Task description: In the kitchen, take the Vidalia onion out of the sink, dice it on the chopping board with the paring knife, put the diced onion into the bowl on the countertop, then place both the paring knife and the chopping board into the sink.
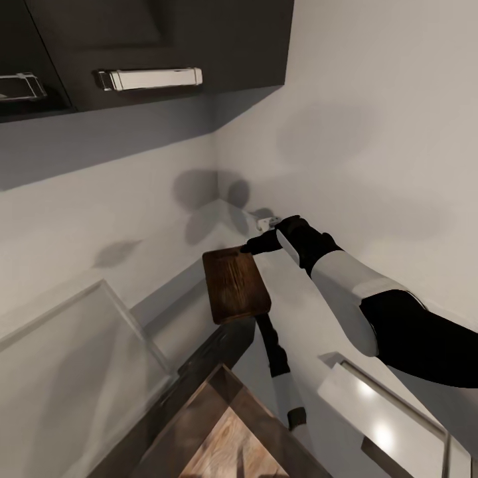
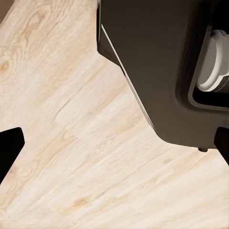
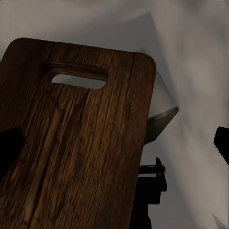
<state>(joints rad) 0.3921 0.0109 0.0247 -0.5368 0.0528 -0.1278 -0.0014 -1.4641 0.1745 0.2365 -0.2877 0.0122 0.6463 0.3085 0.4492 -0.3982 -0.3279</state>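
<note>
Taking the chopping board (image 1: pixel 235 285) as the landmark: in the head view, well to its left and above it, two dark wall cabinets (image 1: pixel 153 46) hang with bright bar handles (image 1: pixel 149 78), and below them the pale wall runs to a corner behind the board. Lower left of the board lies a pale flat slab with raised edges (image 1: pixel 73 372), and between that slab and the board a dark glossy counter edge (image 1: pixel 192 378) slants down, with light wooden floor (image 1: pixel 226 445) showing under it. The board itself is dark brown with rounded corners, lifted clear of the counter and seen tilted. The right wrist view shows its slot handle (image 3: pixel 78 80) near the far short end, with the board lying across the space between the two dark fingertips (image 3: pixel 9 150), which stand wide apart at the frame's edges; whether the right gripper (image 1: pixel 262 244) is pinching the board I cannot tell, though in the head view its dark fingers meet the board's upper right corner. Just below the board a slim black and white arm link (image 1: pixel 282 375) hangs down. To the right of the board the right arm (image 1: pixel 358 305) reaches in, white forearm and black sleeve. In the left wrist view the left gripper (image 2: pixel 114 143) is spread over light wooden floor beside the robot's dark base (image 2: pixel 157 67), holding nothing
</note>
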